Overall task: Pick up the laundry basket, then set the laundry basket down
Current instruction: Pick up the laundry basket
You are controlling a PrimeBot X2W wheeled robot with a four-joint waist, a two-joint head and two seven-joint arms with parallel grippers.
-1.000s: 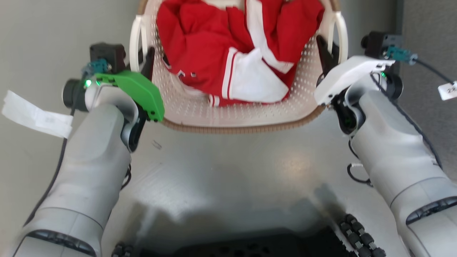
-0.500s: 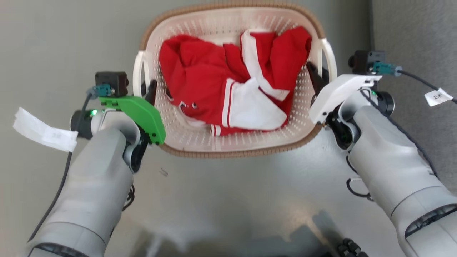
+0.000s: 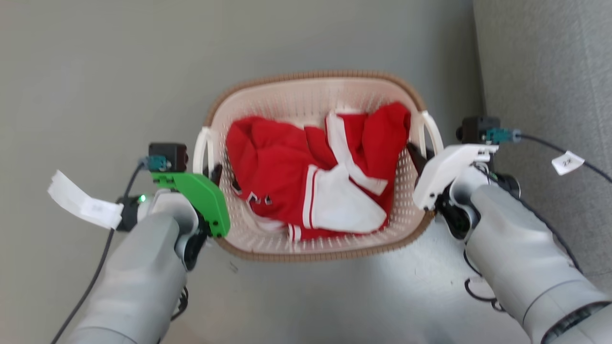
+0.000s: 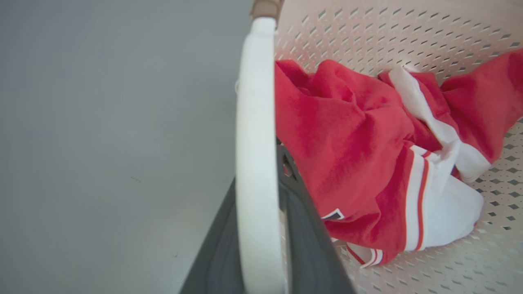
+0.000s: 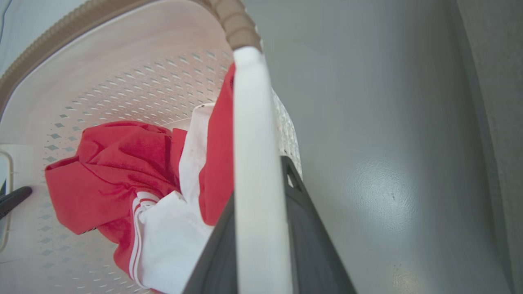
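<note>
Compared with half a second ago, the laundry basket (image 3: 315, 75) sits lower in the head view and looks smaller. Its brown woven-look rim now shows all the way round, near the middle of the frame. The whole picture has shifted with it, so we read that as the camera moving. The hold on the basket has not changed. Our left gripper (image 3: 213, 173), under its green wrist cover (image 3: 201, 196), stays clamped on the white loop handle (image 3: 203, 145) at the basket's left side. In the left wrist view that handle runs up the centre of the frame between the two dark fingers (image 4: 304, 228). Our right gripper (image 3: 415, 152), under its white cover (image 3: 447, 167), is likewise closed on the opposite loop handle (image 3: 429, 131). The right wrist view shows the same arrangement, with the white band pinched between the fingers. Inside the cream perforated walls lies a crumpled red garment with white panels and stripes (image 3: 311, 186), in the same heap as before. White paper tags hang from the cables beside each wrist, one at the left edge (image 3: 83, 203) and one at the right (image 3: 566, 162). The basket is over a smooth grey floor (image 3: 95, 71) with a faint sheen at the lower right of the frame. We cannot tell whether its base touches the floor. Along the right edge of the head view runs a darker grey textured surface (image 3: 550, 71), and it looks like part of a sofa.
</note>
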